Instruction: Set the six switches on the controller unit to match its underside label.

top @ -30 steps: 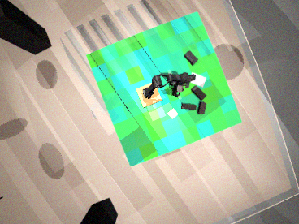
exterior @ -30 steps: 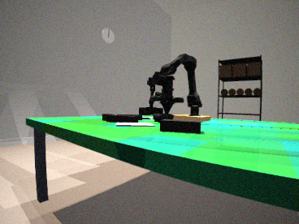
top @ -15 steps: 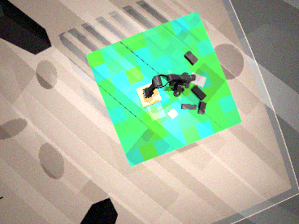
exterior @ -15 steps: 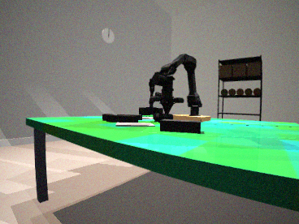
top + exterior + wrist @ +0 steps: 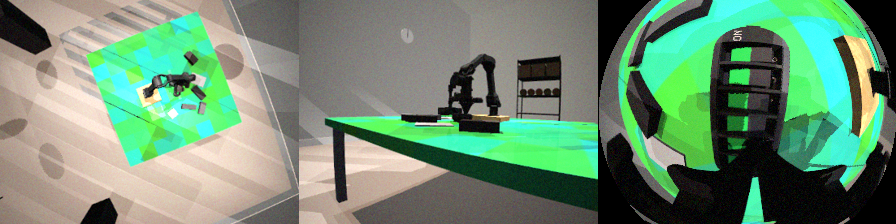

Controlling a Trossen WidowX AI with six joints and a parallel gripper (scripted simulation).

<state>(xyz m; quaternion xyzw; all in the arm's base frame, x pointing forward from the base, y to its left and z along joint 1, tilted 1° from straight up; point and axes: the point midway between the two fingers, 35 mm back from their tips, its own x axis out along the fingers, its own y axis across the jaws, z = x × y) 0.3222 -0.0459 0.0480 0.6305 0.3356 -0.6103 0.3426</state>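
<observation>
The dark grey controller unit (image 5: 784, 75) (image 5: 458, 118) sits on its base with its switches up, under my gripper. In the wrist view, "ON" is printed at its far end, towards the left side. Several rocker switches show there, each with a green left half and a dark right half. The nearest switches are partly or wholly hidden by the fingers, and I cannot tell for sure which ends are pressed. The label underneath is hidden. My gripper (image 5: 755, 143) (image 5: 466, 112) is shut and empty, pointing down, with its tips at or just above the unit's near switches.
Dark blocks (image 5: 191, 58) (image 5: 198, 92) (image 5: 188, 106) (image 5: 202, 108) lie around the arm. A pale flat plate (image 5: 200, 80) (image 5: 667, 153) lies among them, and a white square (image 5: 172, 114) lies farther off. The arm's base stands on a wooden board (image 5: 143, 100) (image 5: 868, 85).
</observation>
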